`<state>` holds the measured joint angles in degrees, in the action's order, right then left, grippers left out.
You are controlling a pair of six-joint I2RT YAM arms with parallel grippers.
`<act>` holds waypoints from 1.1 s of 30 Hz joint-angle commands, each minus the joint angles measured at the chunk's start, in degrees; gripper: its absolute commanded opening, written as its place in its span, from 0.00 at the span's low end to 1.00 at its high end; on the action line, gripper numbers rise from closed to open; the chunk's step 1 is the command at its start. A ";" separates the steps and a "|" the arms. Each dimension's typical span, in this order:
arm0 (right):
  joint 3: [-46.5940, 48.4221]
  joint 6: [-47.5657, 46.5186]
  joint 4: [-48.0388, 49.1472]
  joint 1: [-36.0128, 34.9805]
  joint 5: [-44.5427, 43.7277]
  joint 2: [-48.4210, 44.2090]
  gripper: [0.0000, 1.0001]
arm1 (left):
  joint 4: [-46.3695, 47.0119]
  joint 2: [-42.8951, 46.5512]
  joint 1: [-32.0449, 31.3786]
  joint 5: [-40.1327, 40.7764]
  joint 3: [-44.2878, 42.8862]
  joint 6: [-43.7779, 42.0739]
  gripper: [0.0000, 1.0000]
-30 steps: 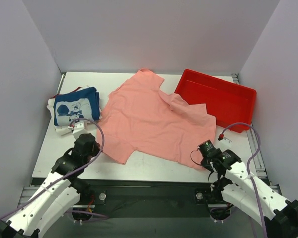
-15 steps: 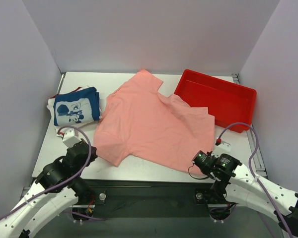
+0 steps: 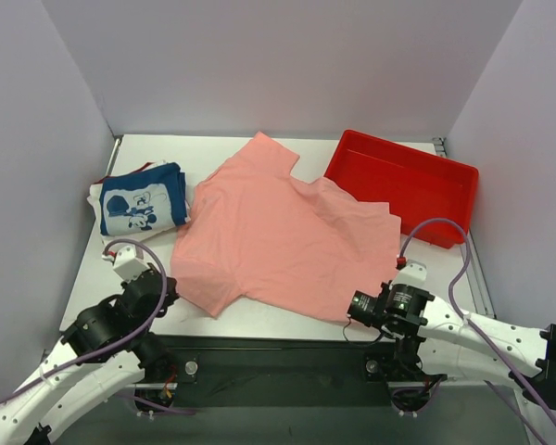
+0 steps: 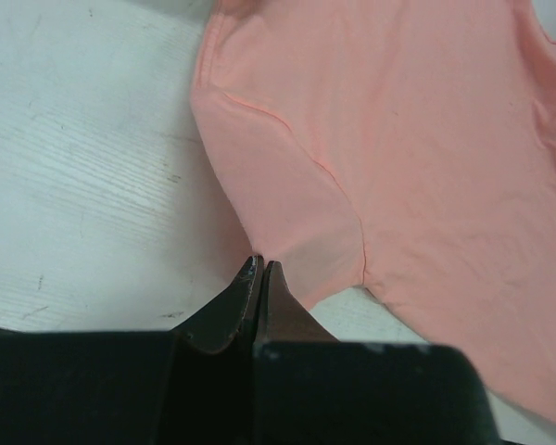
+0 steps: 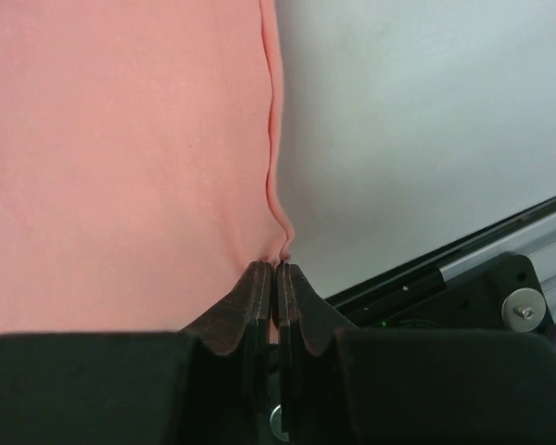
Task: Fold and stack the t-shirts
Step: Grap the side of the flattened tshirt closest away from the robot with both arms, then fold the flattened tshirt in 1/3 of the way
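Jaws clamped tight, the left gripper (image 4: 259, 271) pinches a sleeve hem of the salmon-pink t-shirt (image 3: 278, 232), and the right gripper (image 5: 276, 271) pinches its bottom corner, both near the table's (image 3: 259, 317) near edge. The shirt lies spread across the table's middle. A folded navy t-shirt (image 3: 141, 209) rests by the left edge, and a red tray (image 3: 403, 176) sits in the far right corner.
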<state>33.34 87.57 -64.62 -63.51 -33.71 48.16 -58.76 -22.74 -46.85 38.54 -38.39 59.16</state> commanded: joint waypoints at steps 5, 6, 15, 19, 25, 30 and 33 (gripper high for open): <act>3.23 -11.60 4.13 10.40 -8.13 1.15 0.00 | 16.46 -7.92 -0.08 1.63 0.78 -7.82 0.00; 3.05 -15.46 6.07 11.81 -7.69 0.27 0.00 | 17.27 -10.72 0.09 1.53 0.43 -8.35 0.00; 3.75 -27.62 16.36 22.01 -6.02 2.46 0.00 | 26.23 -16.54 5.62 -2.59 -2.04 -16.70 0.00; 3.83 -34.12 23.46 27.90 -2.51 3.60 0.00 | 31.06 -18.74 12.99 -10.75 -2.30 -21.61 0.00; 4.62 -41.77 31.29 37.74 3.21 7.56 0.00 | 38.71 -24.71 20.13 -20.61 -3.18 -25.66 0.00; 6.73 -46.43 35.70 44.34 8.31 12.48 0.00 | 42.24 -30.15 22.32 -22.55 -5.81 -27.51 0.00; 8.66 -47.84 37.28 47.42 9.63 15.64 0.00 | 44.34 -33.14 23.64 -23.51 -7.40 -28.48 0.00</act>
<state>38.63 43.51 -29.80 -18.02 -25.96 61.65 -21.39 -54.13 -24.60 17.58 -41.67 33.26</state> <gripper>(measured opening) 0.048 0.026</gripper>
